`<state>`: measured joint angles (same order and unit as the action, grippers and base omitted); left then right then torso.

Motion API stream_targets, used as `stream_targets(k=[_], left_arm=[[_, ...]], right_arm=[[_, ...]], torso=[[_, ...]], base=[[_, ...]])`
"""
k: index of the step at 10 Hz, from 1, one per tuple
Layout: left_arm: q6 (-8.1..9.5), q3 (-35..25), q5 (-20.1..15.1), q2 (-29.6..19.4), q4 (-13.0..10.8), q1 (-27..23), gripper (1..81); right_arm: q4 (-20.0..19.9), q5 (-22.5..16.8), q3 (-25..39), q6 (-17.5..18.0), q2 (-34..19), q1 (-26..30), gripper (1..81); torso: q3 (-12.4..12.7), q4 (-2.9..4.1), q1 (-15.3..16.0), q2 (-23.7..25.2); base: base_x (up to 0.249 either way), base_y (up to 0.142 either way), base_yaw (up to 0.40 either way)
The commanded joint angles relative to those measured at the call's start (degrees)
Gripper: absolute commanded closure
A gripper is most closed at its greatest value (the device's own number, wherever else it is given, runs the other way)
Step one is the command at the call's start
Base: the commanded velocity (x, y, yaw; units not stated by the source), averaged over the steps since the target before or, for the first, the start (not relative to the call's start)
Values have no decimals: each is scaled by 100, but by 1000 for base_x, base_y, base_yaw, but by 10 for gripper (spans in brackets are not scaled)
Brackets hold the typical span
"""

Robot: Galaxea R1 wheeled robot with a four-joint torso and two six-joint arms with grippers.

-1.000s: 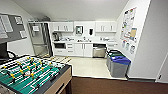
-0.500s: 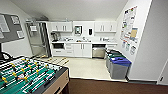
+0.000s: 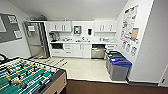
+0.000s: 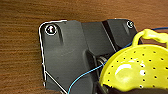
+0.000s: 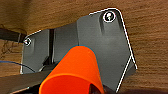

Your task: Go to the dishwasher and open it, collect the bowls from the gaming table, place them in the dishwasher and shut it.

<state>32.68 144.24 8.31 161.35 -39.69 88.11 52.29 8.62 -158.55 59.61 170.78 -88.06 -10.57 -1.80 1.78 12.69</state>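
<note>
Bowls ride along, yellow-green bowl (image 4: pixel 140 72) and orange bowl (image 5: pixel 75 72), each pincer's grip impossible to tell, dishwasher (image 3: pixel 97 53) ahead.

The head camera sits high, looking forward and down across a kitchenette: the steel dishwasher (image 3: pixel 98 53) at centre, the foosball table (image 3: pixel 27 78) close in the lower left. Each wrist camera looks straight down, very near, at brown wood-grain flooring (image 4: pixel 20 37). Neither wrist view shares any recognisable part of the scene with the head view.
</note>
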Motion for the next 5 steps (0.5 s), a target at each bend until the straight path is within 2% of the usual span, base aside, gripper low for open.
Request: stream_targets(k=[1, 5], left_arm=[[-52, -27, -216, -147, -74, -228, 811], [-52, -36, -216, -165, -74, -228, 811]], right_arm=[[27, -203, 1, -19, 3, 258, 811], [27, -203, 1, -29, 11, 259, 811]], torso=[[0, 0, 0, 0], [0, 0, -6, 2]], base=[[148, 0, 0], [148, 0, 0]])
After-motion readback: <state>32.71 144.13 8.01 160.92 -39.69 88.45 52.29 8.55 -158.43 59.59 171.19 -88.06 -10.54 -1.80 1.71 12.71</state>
